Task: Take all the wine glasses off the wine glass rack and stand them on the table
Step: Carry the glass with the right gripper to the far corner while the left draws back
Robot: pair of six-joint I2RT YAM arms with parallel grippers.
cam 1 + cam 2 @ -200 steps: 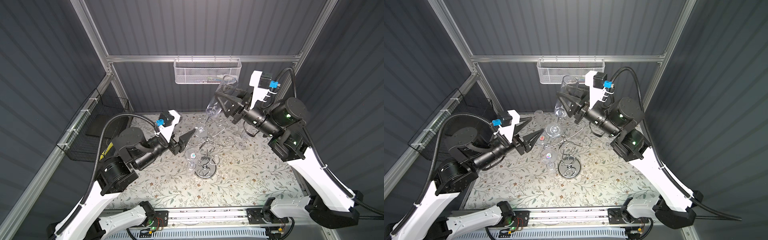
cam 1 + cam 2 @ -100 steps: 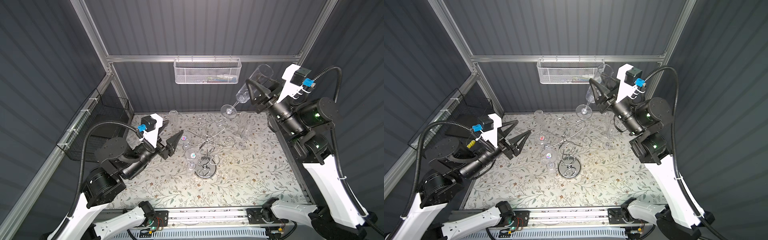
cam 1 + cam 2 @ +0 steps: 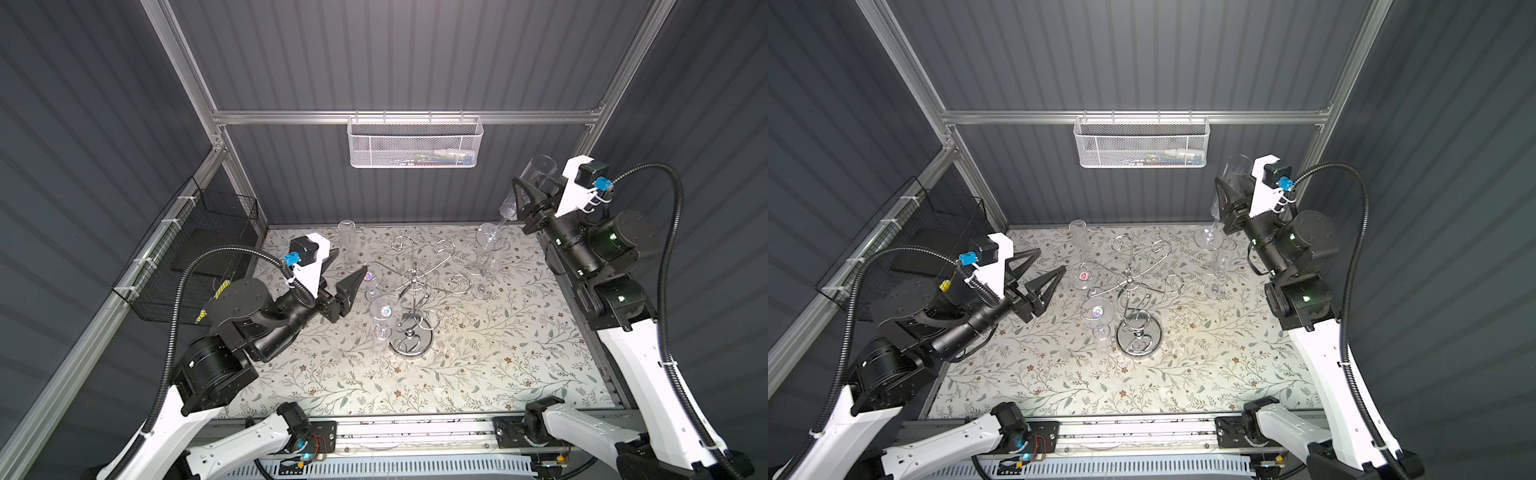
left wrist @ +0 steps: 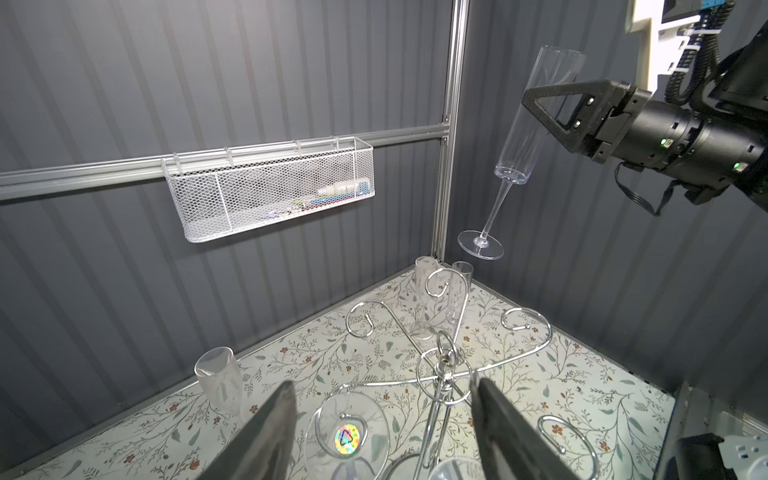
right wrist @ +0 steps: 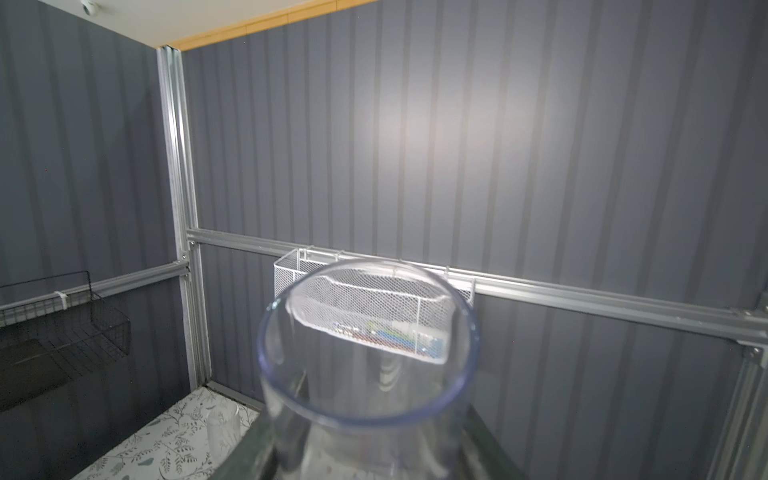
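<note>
- The right pincer (image 3: 527, 192) is clamped across the bowl of a clear tall stemmed wine glass (image 4: 519, 149), one black finger on each side.
- That glass hangs in the air near the rear right corner, tilted, with its rim up by the wrist camera and its round foot lowest. It is well apart from the rack and touches nothing else.
- The chrome wire wine glass rack (image 3: 412, 283), with curled arms and a round mirrored base, stands upright mid-way across the floral-patterned tabletop (image 3: 478, 365).
- The left pincer (image 3: 1051, 260) hovers just beside the rack's left side, its jaws spread wide and holding nothing.
- Two clear glasses hang upside-down from the rack's left arms: one with a rainbow sticker on its foot (image 3: 384, 311), another behind it (image 3: 370, 277).
- A frosted-looking upright glass (image 3: 347, 237) stands at the rear left.
- Two more upright clear glasses (image 4: 424, 299) (image 4: 459, 291) stand right of the rack, below the held glass's foot.
</note>
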